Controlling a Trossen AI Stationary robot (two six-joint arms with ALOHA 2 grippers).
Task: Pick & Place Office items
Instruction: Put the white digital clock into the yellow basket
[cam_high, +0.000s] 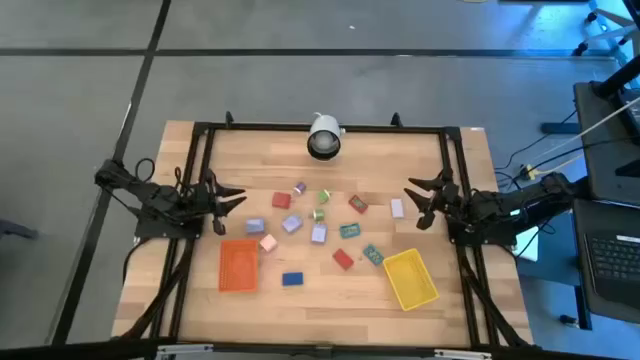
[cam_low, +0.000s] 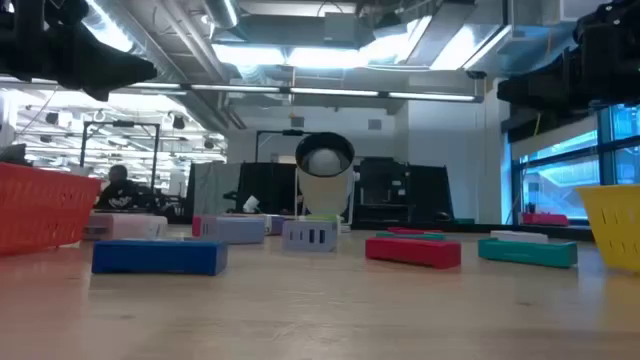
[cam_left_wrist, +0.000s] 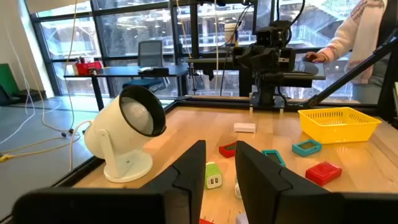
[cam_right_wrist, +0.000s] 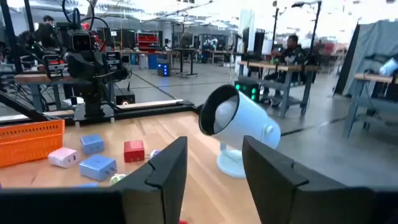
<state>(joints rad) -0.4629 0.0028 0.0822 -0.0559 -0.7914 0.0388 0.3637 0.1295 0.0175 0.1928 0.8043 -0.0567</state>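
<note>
The left pincer (cam_high: 232, 198) hovers at the left edge of the desk (cam_high: 180, 290), left of centre in the high view, its fingers (cam_left_wrist: 186, 174) spread apart and gripping nothing. The right pincer (cam_high: 418, 203) hovers at the right edge, mirrored, with fingers (cam_right_wrist: 168, 168) likewise parted and empty.

Between the two pincers, the office items (cam_high: 318, 225) lie scattered over the middle of the desk, none touching a pincer. Nearest the left pincer is a lilac piece (cam_high: 254, 226), with a pink one (cam_high: 268, 242) just below it. Nearest the right pincer is a pale piece (cam_high: 397, 208), and a red one (cam_high: 358, 204) sits to its left. Lower in the frame lie a blue block (cam_high: 292, 279), a red block (cam_high: 343, 259) and a teal piece (cam_high: 373, 255).

An orange tray (cam_high: 238, 265) rests at lower left of the cluster and a yellow tray (cam_high: 409, 278) at lower right; neither shows any piece inside in the high view. A white lamp (cam_high: 323, 138) stands at the upper centre of the desk.

In the left wrist view, a person (cam_left_wrist: 364, 37) stands beyond the desk at upper right.
</note>
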